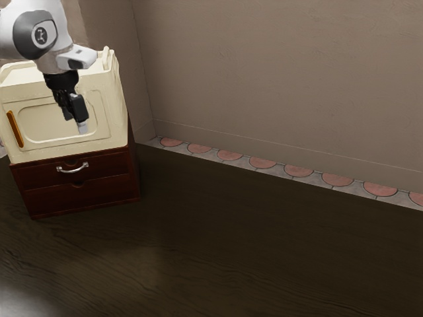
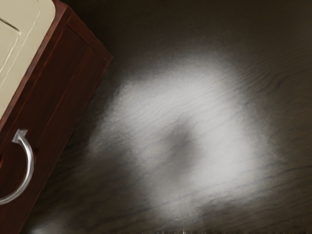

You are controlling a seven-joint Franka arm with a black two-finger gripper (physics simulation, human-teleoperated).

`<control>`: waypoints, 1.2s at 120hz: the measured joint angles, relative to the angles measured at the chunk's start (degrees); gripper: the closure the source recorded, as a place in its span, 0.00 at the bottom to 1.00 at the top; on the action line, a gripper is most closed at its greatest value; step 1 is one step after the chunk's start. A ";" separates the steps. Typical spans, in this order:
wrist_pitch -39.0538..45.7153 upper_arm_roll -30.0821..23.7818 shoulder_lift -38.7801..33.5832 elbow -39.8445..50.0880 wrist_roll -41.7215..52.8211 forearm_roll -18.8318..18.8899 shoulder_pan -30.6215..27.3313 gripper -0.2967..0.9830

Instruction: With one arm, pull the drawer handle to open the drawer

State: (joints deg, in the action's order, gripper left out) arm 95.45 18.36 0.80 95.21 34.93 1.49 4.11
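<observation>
Drawer handle [image 1: 73,171] runs level across the drawer front [image 1: 109,165], bowed outward; fingers [image 1: 78,108] apart or together, I cannot tell.

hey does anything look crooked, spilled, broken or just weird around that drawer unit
No, nothing stands out. The cream box sits on the dark red drawer unit, which looks shut, its silver handle undamaged. The pale patch on the dark surface looks like glare, not a spill.
</observation>
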 joint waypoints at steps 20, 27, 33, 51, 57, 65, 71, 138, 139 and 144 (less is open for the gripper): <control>8.46 2.39 -1.41 10.65 4.93 0.81 1.08 0.23; 11.56 2.66 -1.37 12.69 6.76 0.93 0.69 0.23; 14.34 2.76 -1.22 14.18 8.28 1.05 0.17 0.23; 21.51 3.70 -0.89 17.97 12.81 1.26 -0.82 0.23; 23.66 4.03 -0.74 19.41 14.18 1.62 -1.17 0.23; 26.40 4.63 -0.49 21.23 15.87 2.00 -1.52 0.23; 28.24 4.92 -0.33 22.36 17.02 2.16 -1.97 0.23; 36.82 5.52 3.73 26.06 25.01 2.39 -0.80 0.23; 36.95 5.52 3.77 26.08 25.08 2.39 -0.90 0.23; 37.52 5.55 3.88 26.19 25.41 2.38 -1.47 0.23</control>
State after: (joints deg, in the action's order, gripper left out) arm 132.97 23.91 4.68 121.40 60.34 3.86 2.64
